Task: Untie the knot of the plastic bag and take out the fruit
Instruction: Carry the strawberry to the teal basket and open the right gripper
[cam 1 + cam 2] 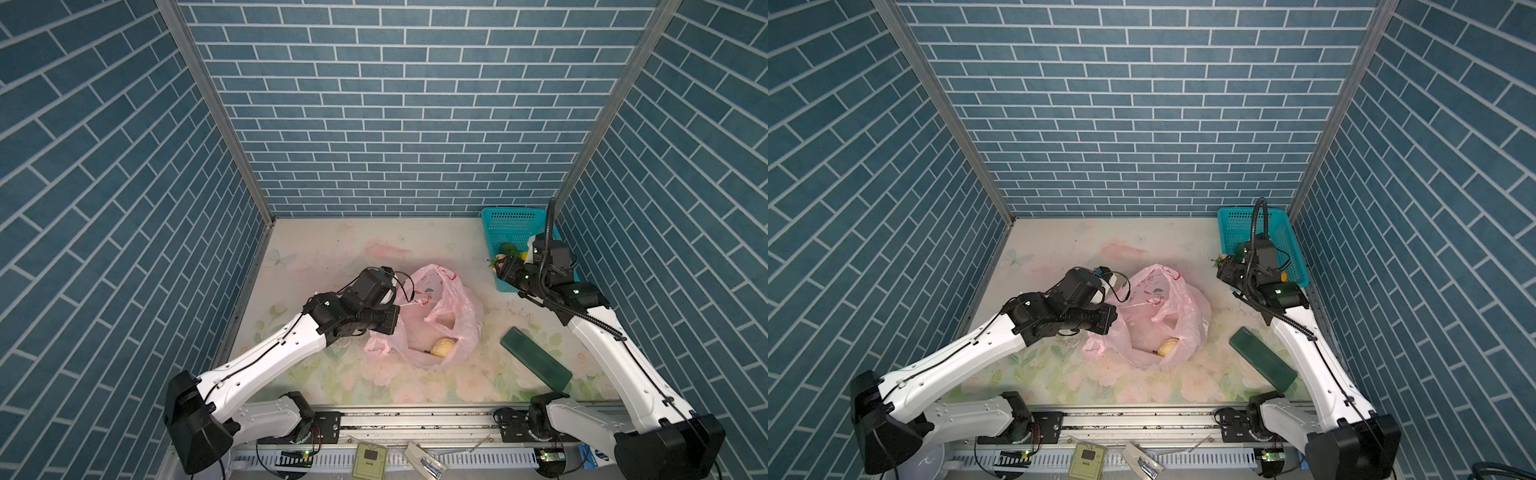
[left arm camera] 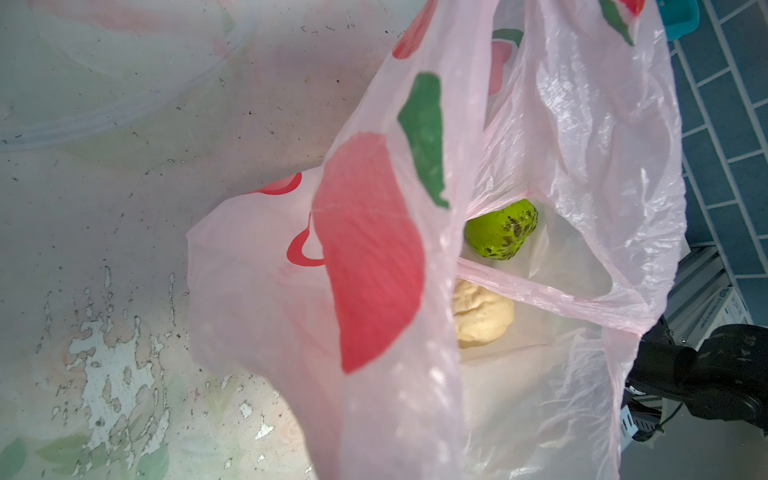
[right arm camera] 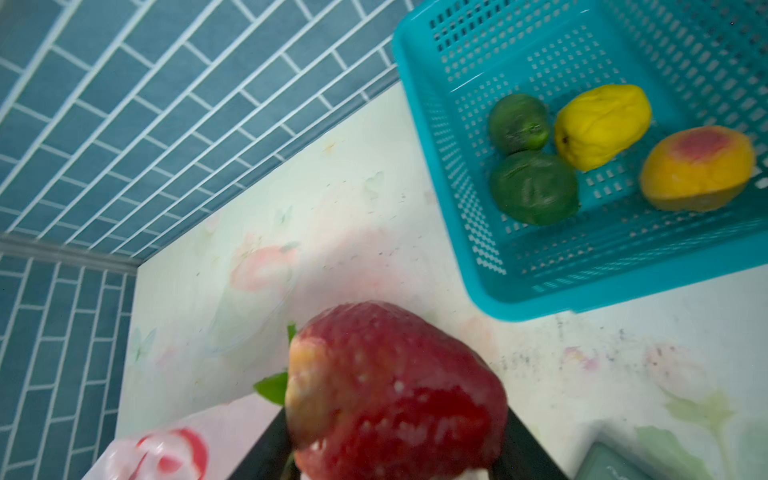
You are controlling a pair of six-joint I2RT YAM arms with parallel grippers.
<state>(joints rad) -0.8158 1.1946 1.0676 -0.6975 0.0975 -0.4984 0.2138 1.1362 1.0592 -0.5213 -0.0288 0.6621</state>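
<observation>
Just short of the teal perforated basket (image 3: 623,286), right pincer (image 1: 503,267) clamps a red strawberry (image 3: 395,386); left pincer (image 1: 400,309) pinches the pink plastic bag (image 1: 453,316).

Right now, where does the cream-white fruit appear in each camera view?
In a top view: cream-white fruit low inside the plastic bag, toward the robot.
In a top view: the same spot.
Left wrist: inside the bag's mouth, beside a light green fruit.
Right wrist: not in it.
Shared landmark: the plastic bag's red print.
</observation>
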